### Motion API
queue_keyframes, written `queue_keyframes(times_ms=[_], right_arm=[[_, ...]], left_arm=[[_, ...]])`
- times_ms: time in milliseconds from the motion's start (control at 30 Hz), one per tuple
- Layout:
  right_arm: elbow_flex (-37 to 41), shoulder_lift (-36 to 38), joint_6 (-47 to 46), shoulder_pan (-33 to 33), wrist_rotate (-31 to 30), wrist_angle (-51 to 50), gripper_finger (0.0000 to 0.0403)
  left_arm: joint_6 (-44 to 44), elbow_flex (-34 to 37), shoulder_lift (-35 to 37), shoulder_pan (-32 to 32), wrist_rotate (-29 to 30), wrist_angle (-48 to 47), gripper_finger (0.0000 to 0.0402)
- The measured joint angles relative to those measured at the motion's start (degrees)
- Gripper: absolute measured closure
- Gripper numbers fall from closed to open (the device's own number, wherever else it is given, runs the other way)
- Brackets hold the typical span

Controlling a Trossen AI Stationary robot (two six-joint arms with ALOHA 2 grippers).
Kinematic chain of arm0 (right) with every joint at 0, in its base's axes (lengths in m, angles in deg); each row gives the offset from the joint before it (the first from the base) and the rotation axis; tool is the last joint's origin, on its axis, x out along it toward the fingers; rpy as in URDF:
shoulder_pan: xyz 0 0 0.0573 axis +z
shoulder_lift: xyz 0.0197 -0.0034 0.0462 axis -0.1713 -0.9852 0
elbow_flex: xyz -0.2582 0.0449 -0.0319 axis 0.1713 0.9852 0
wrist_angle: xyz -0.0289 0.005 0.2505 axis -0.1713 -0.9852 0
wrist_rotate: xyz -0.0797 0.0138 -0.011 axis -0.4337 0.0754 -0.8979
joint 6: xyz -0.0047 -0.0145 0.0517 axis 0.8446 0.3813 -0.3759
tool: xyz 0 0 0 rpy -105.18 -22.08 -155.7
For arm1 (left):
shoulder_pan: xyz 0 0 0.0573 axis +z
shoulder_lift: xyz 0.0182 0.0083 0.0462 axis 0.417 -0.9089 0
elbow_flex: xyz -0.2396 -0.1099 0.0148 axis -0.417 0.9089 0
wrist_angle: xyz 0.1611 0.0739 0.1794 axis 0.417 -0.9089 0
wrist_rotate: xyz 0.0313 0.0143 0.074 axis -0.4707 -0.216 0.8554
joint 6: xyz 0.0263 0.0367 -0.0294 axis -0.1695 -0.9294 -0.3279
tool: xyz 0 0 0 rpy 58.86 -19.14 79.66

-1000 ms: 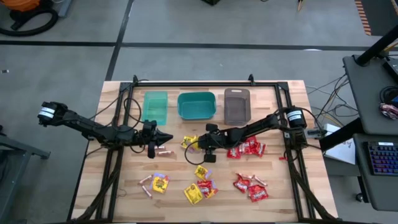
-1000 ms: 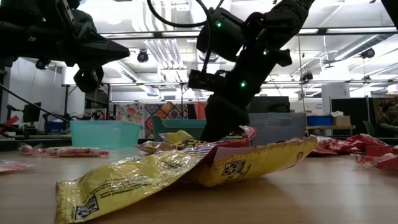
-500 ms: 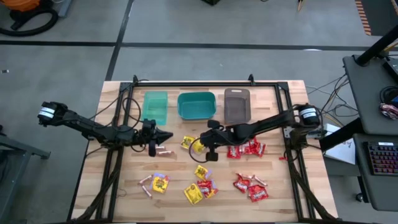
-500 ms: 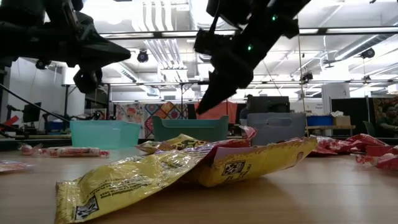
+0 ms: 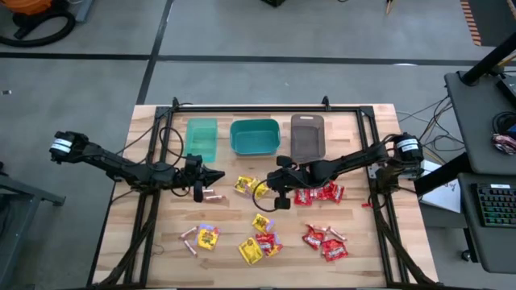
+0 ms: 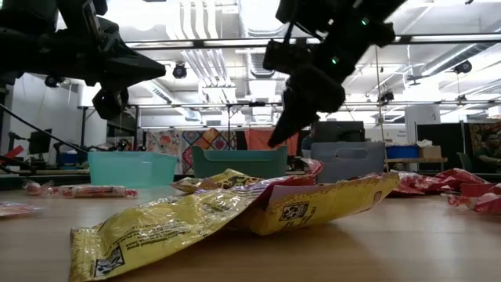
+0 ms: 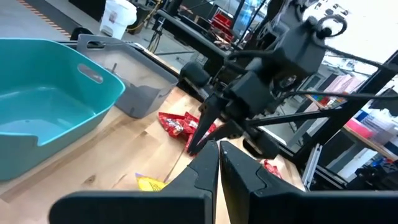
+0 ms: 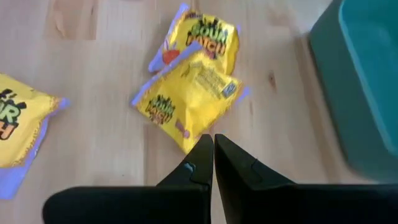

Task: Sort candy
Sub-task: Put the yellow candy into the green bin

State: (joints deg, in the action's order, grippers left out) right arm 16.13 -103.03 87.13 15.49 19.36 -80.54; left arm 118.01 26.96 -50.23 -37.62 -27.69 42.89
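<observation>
**Still three bare bins, candy all on the wood**

Overhead, I saw three bins lined up along the far side of the table (image 5: 153, 242): a pale green bin (image 5: 202, 138) on the left, a teal bin (image 5: 255, 136) in the middle and a grey-brown bin (image 5: 307, 137) on the right. As far as I could make out from above, none of them held anything; my left wrist camera showed the teal bin's inside bare, and what it caught of the grey-brown one looked bare too.

All the candy lay on the wood in front of the bins. Two yellow packets (image 8: 194, 74) sat overlapping just in front of the teal bin, with a heap of red packets (image 5: 322, 192) to their right, in front of the grey-brown bin. Nearer the front edge were a mixed cluster of yellow and red packets (image 5: 260, 242), a lone yellow packet (image 5: 208, 237) with two pinkish sticks (image 5: 189, 234) beside it, and another group of red packets (image 5: 326, 242) with sticks among them. Two more sticks (image 5: 212, 196) lay just by my left arm's tip.

My right gripper (image 5: 265, 191) was up off the table, hovering over the two overlapping yellow packets, its jaws pressed together and holding nothing. My left gripper (image 5: 222, 176) waited in front of the pale green bin, also raised, jaws likewise closed and carrying nothing.
</observation>
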Motion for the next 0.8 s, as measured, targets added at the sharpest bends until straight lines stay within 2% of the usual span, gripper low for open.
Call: queue_keyframes(times_ms=[100, 267, 567, 667, 800], right_arm=[[2.97, -0.24, -1.54, 0.17, -0.32, 5.05, 0.0394], [5.62, -0.35, 0.11, 0.89, -4.62, 11.64, 0.0394], [6.18, -0.81, 0.11, 1.3, -4.53, 16.32, 0.039], [6.18, -0.81, 0.05, 1.61, -4.27, 16.42, 0.0372], [6.27, -1.21, -3.1, 1.61, -4.43, 16.58, 0.0325]], left_arm=[[0.18, -0.02, -1.17, 0.0, 0.0, 1.82, 0.0402], [0.18, -0.02, -3.41, 0.0, 0.0, 3.74, 0.0402], [1.55, -0.02, -7.15, 0.0, 0.02, 6.5, 0.0402], [2.2, -0.06, -8.02, 0.04, 0.21, 6.58, 0.0402], [2.51, -1.14, -8.94, 0.04, 0.42, 6.97, 0.0402]])
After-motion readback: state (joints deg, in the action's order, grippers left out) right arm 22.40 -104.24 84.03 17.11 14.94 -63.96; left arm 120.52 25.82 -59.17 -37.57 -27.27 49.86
